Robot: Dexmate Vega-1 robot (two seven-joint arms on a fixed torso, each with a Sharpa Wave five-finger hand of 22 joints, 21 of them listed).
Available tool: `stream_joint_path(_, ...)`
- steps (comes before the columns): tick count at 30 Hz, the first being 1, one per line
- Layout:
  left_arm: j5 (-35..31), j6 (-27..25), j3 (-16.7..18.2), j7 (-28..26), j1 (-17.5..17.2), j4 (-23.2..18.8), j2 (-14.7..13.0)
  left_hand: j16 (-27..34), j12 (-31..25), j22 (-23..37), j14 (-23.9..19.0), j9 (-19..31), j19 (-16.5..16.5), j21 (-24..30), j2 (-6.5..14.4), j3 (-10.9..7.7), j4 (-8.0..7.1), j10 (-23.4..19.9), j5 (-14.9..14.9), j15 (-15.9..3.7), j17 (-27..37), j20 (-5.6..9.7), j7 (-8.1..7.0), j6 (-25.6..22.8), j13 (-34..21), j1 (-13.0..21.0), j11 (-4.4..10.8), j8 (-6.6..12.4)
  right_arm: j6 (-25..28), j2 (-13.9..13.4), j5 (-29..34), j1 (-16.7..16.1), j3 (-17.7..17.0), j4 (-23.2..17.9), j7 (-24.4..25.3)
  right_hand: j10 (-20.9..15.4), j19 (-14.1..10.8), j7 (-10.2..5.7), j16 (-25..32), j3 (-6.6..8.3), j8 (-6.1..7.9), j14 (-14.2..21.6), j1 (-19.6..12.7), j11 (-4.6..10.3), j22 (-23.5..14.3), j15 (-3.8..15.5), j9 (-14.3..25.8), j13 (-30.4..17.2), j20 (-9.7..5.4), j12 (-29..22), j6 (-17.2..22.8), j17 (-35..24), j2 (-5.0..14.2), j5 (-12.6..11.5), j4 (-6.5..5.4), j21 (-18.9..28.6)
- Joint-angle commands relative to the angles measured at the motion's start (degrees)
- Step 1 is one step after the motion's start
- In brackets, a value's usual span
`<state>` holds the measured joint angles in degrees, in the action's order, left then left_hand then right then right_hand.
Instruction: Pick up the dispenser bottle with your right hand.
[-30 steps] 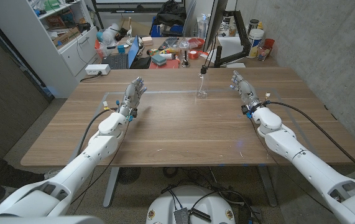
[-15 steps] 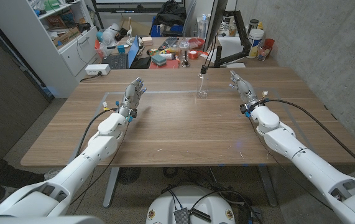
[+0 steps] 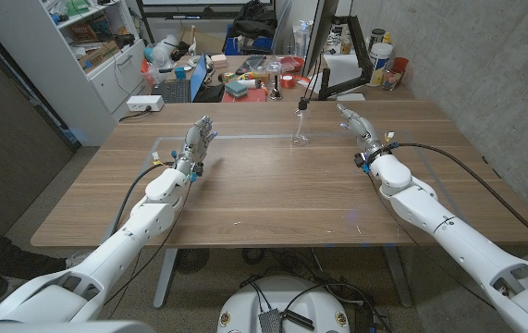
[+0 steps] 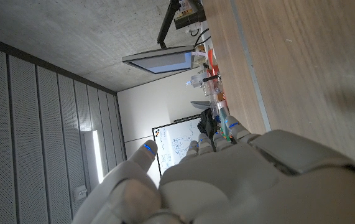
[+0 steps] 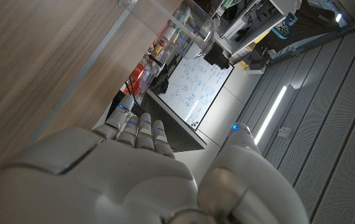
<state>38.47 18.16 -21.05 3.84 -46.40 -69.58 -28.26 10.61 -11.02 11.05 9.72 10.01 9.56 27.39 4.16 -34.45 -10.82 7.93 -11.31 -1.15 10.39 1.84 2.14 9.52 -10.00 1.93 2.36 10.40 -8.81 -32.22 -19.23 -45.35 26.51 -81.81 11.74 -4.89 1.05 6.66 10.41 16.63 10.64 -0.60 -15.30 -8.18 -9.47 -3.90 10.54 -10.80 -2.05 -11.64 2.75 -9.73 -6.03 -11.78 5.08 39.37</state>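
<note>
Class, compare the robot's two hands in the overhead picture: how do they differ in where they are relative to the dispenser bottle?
The right hand sits close beside the dispenser bottle; the left hand is farther from it, on the opposite side. The right hand reaches farther up the table than the left. Both hold nothing, fingers extended.

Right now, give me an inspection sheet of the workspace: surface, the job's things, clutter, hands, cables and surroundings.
Surface: wooden table, bare wood with faint tape lines.
Job's things: clear bottle with a dark pump top, upright near the far edge, untouched.
Clutter: a white box with a black cable at the table's far left corner.
Hands: right hand open, right of the bottle, apart from it; left hand open, holding nothing.
Cables: black cable running along the right arm; another by the left arm.
Surroundings: crowded bench behind, white shelving at far left, concrete wall on the right.
</note>
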Motion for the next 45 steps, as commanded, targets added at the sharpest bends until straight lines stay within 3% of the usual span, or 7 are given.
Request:
stream_joint_path(1, 0.3, 0.2, 0.1, 0.6, 0.5, 1.0, 0.3, 0.3, -0.2, 0.1, 3.6, 0.3, 3.9, 0.0, 6.2, -0.36, 0.02, 0.5, -0.4, -0.05, 0.2, 3.92, -0.06, 1.8, -0.3, -0.1, -0.14, 0.26, 2.6, -0.2, 3.4, 0.7, 1.0, -1.7, 2.4, 0.3, -0.4, 2.95, 0.1, 0.23, 0.26, 0.0, -0.9, -0.39, -0.1, -0.47, 0.1, -0.2, -0.73, -0.3, -0.2, -0.2, 0.08, -0.4, 0.55, -0.3)
stream_joint_path(27, 0.9, 0.8, 0.3, 2.2, 1.6, 3.8, 0.9, 0.3, -0.3, 0.1, 3.6, 0.3, 3.9, 0.0, 6.2, -0.37, 0.02, 0.5, -0.4, -0.03, 0.2, 3.91, -0.12, 1.9, -0.3, -0.1, -0.03, 0.26, 7.0, -0.6, 9.6, 2.4, 3.7, -4.9, 4.2, 1.4, -0.2, 3.22, -0.2, -0.24, 0.1, -0.9, -2.5, -0.56, -0.2, -0.75, 0.1, -0.2, -0.38, 0.0, -1.1, -0.3, -0.72, -0.9, 1.6, -1.6)
stream_joint_path(45, 1.0, 0.8, 0.6, 2.1, 1.2, 3.2, 0.5, 0.3, -0.3, 0.1, 3.6, 0.3, 3.8, -0.1, 6.2, -0.36, 0.0, 0.4, -0.4, 0.06, 0.2, 3.84, -0.04, 2.0, -0.3, -0.1, -0.02, 0.27, 8.3, 0.7, 13.1, 4.2, 5.7, -4.0, 5.0, 3.0, 0.2, 3.29, -0.3, -0.63, 0.13, -2.0, -3.4, -0.99, -0.2, -1.11, 0.2, -0.2, -0.23, 0.3, -1.6, -0.3, -0.92, -1.4, 2.03, -2.7)
